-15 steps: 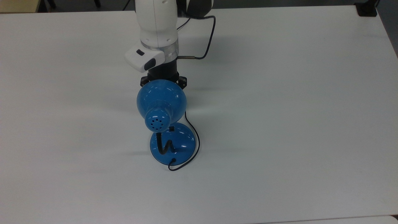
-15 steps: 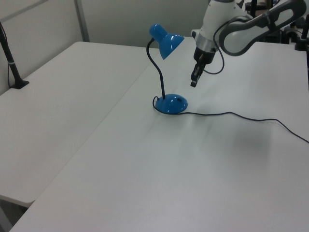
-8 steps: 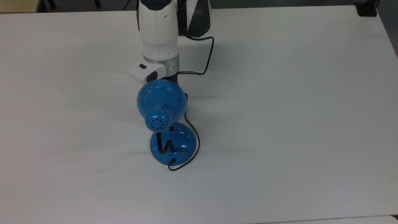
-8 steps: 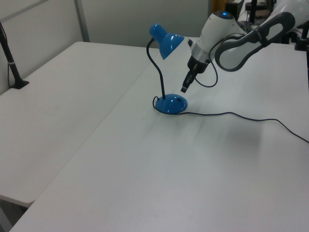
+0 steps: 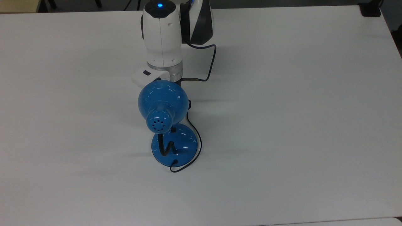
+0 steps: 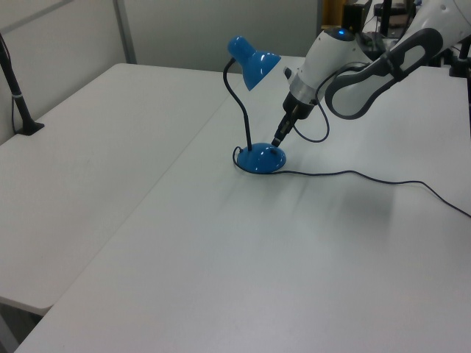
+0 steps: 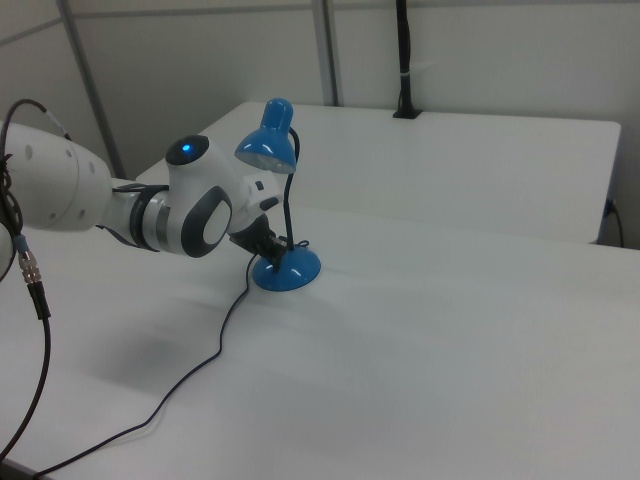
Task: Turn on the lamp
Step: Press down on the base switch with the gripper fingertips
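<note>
Lowered since before, the gripper tip sits just above the lamp base, apparently closed and empty.

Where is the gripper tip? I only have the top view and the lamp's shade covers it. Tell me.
Observer: In the left view the gripper is down low, beneath the shade of the lamp, right at the base on the left view's right side. I cannot confirm contact.
Operator: Report the cord's path past the base.
Observer: In the left view the cord runs from the base across the table to the left view's right edge, passing under the arm.
</note>
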Controlling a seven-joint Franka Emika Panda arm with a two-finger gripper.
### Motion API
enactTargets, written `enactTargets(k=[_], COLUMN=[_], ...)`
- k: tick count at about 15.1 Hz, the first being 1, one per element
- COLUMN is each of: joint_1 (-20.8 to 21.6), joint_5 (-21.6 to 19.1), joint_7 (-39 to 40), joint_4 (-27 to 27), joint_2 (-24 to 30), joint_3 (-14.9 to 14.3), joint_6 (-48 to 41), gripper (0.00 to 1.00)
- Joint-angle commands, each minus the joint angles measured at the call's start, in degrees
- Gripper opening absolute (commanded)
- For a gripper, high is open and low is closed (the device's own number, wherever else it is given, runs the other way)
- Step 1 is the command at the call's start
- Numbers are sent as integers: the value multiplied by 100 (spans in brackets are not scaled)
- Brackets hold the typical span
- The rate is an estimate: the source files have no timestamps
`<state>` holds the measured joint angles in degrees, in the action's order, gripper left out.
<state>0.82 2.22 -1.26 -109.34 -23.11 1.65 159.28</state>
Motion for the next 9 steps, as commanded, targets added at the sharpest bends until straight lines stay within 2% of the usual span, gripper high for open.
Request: enactTargets(k=[1, 9], joint_1=[-3, -12], joint_5=[33, 77], joint_7=[134, 134], joint_4=[-26, -17], joint_2=[-44, -202], joint_3=[20, 28], joint_6=[173, 463], gripper=[0, 0])
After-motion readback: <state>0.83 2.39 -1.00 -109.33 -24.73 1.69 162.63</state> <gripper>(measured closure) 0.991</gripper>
